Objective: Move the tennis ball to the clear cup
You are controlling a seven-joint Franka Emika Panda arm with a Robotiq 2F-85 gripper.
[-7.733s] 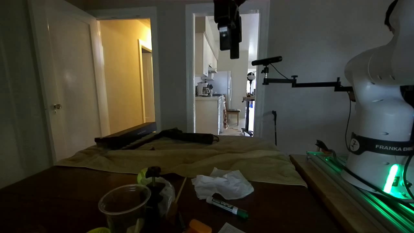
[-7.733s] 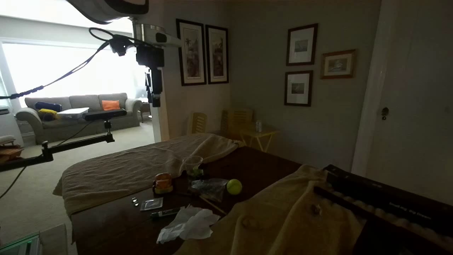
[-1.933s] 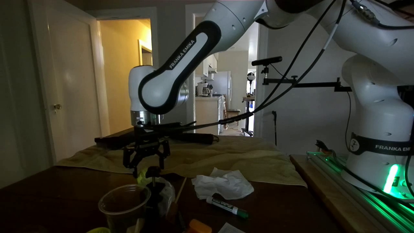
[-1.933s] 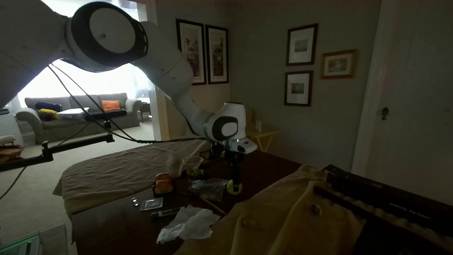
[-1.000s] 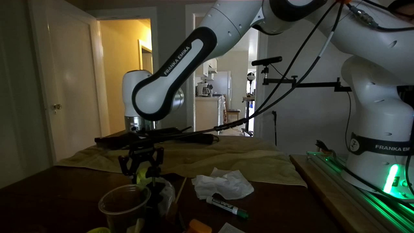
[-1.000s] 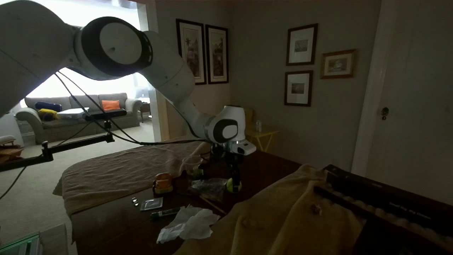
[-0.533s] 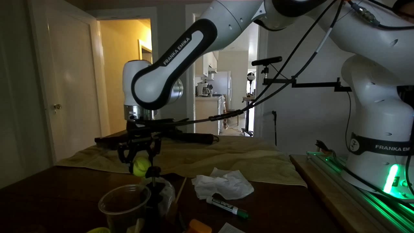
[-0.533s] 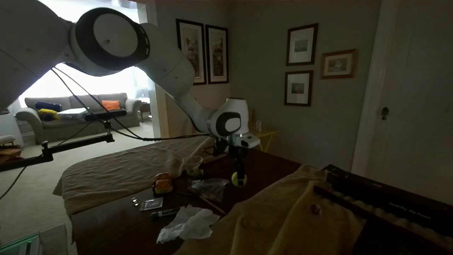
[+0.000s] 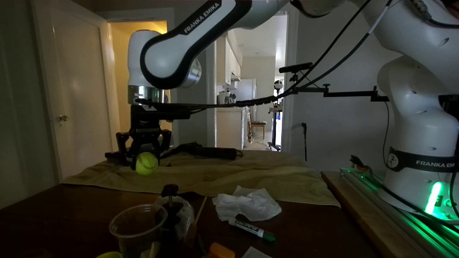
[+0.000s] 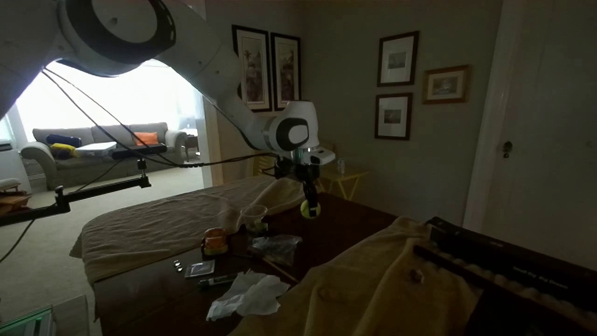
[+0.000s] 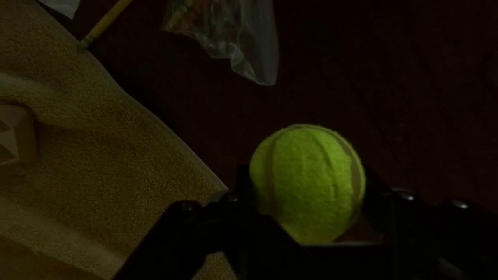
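Observation:
The fuzzy yellow-green tennis ball (image 11: 307, 175) hangs in the air over the dark tabletop, squeezed between both black fingers in the wrist view. My gripper (image 9: 146, 163) is shut on it and points downward in both exterior views. A see-through, wide-mouthed clear cup (image 9: 134, 245) stands upright on the table in the near foreground of an exterior view, lower than the ball. In an exterior view the cup (image 10: 254, 215) is to the left of the ball, with something greenish at its lower part; whether that lies inside or behind, I cannot tell.
Close to the cup are a dark knobbed object (image 9: 170, 191), a crinkled plastic bag (image 11: 249, 42) and a thin stick (image 9: 200, 211). An orange item (image 10: 215, 240), a marker (image 9: 251, 229) and crumpled white paper (image 9: 247, 204) also lie about. A tan towel (image 11: 97, 163) covers part of the table.
The gripper came down over the ball beside the plastic bag and took hold of it. Over the last second, arm and ball have risen well off the table.

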